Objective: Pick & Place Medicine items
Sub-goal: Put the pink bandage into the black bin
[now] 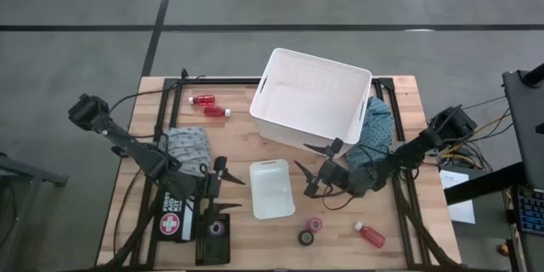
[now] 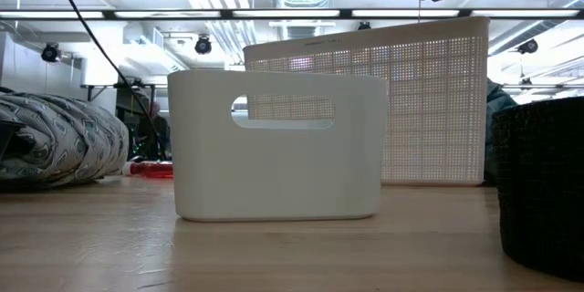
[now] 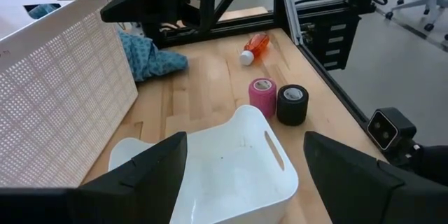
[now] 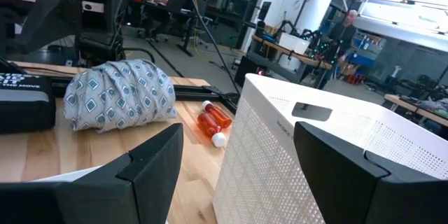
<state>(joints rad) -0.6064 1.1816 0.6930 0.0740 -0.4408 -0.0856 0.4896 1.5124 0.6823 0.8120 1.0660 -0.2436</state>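
Two red, white-capped bottles [image 1: 209,105] lie on the table's far left part, also seen in the right wrist view [image 4: 213,122]. A third bottle [image 1: 370,235] lies near the front right, beside a pink roll [image 1: 314,223] and a dark roll [image 1: 306,237]. The small white bin [image 1: 272,189] stands mid-table, with the big white basket [image 1: 310,93] behind it. My left gripper [image 1: 234,194] hovers open at the bin's left side. My right gripper [image 1: 310,170] hovers open at the bin's right side. Neither has anything between its fingers.
A patterned cloth bundle [image 1: 187,146] lies left of the bin, and a blue cloth [image 1: 378,127] lies right of the basket. A black first-aid pouch [image 1: 172,221] and a black case [image 1: 212,234] sit at the front left. Bare wood shows along the front edge.
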